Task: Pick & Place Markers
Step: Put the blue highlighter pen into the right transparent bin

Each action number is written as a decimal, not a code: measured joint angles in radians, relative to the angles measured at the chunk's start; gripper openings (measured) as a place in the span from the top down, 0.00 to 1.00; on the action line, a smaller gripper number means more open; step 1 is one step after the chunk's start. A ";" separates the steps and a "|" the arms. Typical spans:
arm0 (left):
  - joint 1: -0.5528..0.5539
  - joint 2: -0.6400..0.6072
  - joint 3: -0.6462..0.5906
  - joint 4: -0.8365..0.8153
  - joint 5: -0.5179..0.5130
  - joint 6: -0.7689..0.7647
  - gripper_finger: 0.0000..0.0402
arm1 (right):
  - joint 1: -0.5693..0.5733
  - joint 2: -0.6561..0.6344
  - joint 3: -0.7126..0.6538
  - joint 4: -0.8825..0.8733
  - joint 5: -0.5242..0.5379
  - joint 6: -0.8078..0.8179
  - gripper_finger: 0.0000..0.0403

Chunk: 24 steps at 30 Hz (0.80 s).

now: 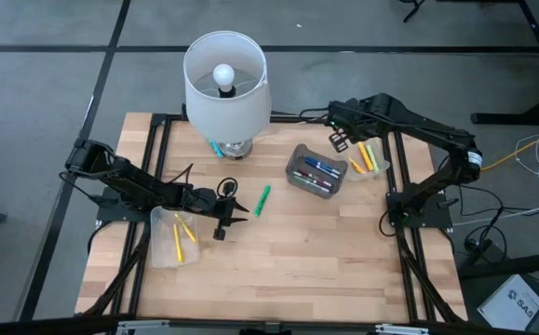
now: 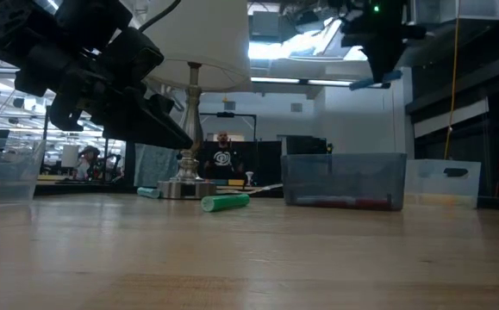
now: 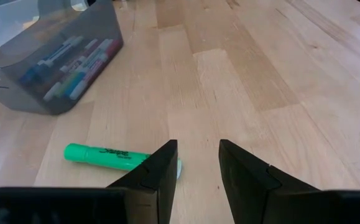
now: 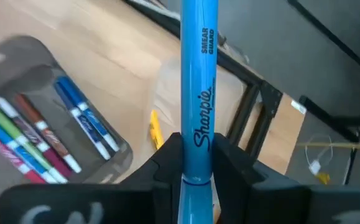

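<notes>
Overhead, left gripper (image 1: 235, 213) hovers beside the green marker (image 1: 262, 199) lying loose on the table (image 1: 297, 261). Left wrist view: fingers (image 3: 161, 174) spread, nothing between them, the green marker just beyond. Right wrist view: right gripper (image 4: 197, 158) pinches a blue marker (image 4: 199, 74) above the grey bin (image 4: 36, 56) of markers.
</notes>
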 joint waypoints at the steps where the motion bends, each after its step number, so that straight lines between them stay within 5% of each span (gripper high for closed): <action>1: 0.000 0.000 0.000 0.000 0.000 0.000 0.71 | -0.006 -0.008 -0.023 -0.001 -0.001 0.006 0.82; 10: 0.000 0.000 0.000 0.000 0.000 0.000 0.71 | -0.046 -0.108 -0.307 0.027 -0.011 0.073 0.82; 24: 0.000 0.000 0.000 0.000 -0.019 0.000 0.71 | -0.132 -0.188 -0.673 0.401 -0.041 0.019 0.83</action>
